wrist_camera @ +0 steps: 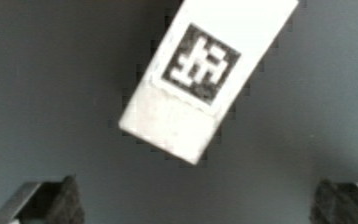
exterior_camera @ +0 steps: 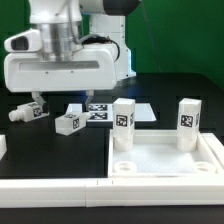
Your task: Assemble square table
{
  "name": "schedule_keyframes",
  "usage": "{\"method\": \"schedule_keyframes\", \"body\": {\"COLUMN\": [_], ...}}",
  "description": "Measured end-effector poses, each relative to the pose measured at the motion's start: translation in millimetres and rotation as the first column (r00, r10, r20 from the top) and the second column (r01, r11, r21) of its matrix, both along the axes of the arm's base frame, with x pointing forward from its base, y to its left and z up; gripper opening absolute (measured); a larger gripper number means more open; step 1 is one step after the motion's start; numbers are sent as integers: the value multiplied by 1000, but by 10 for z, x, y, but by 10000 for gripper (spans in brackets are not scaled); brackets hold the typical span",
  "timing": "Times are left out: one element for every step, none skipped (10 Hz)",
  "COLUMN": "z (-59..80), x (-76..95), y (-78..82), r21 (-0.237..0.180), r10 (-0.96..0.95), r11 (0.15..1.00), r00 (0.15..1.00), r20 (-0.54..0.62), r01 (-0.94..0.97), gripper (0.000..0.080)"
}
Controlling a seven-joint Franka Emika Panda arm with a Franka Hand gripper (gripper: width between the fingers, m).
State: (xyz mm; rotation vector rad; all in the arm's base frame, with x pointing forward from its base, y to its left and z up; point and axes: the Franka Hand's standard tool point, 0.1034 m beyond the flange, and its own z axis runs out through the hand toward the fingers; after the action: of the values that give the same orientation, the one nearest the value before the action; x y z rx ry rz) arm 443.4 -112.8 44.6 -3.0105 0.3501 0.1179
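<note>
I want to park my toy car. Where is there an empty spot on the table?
Bare: the slab floor between the two upright legs, and the dark table behind it on the exterior view's right. Crowded: the exterior view's left, where the open gripper hangs over loose legs beside the marker board.

The square table slab (exterior_camera: 165, 160) lies at the exterior view's right. Two tagged legs stand upright at its far corners: the left upright leg (exterior_camera: 124, 117) and the right upright leg (exterior_camera: 190, 116). On the black table (exterior_camera: 25, 150) two loose legs lie flat — the outer leg (exterior_camera: 30, 112) and the inner leg (exterior_camera: 68, 122) — beside the marker board (exterior_camera: 104, 110). The gripper (exterior_camera: 40, 98) hangs just above the inner leg.
</note>
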Motion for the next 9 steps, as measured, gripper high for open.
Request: {"method": "schedule_keyframes", "body": {"z": [0,-9,-17,-22,-11,-6,4,4,-20], "x": [67,66,59,27,56,103,26,51,105], "y": [-33,-6,14,17,-50,-62,4,-41,-40], "r21": [3,-4,-6,25,76,90,152,193,207], "r10": [-45,-74,-146,-158,-209,-224,-205,-194,-178], "r11": [999,997,989,987,973,967,956,943,940], "r00": [999,997,989,986,972,965,943,919,910], "r20": [0,3,-8,-51,-109,-139,-260,-343,-374], "r01": [45,74,146,159,218,238,250,271,269], "gripper": [649,649,649,649,649,649,649,649,649]}}
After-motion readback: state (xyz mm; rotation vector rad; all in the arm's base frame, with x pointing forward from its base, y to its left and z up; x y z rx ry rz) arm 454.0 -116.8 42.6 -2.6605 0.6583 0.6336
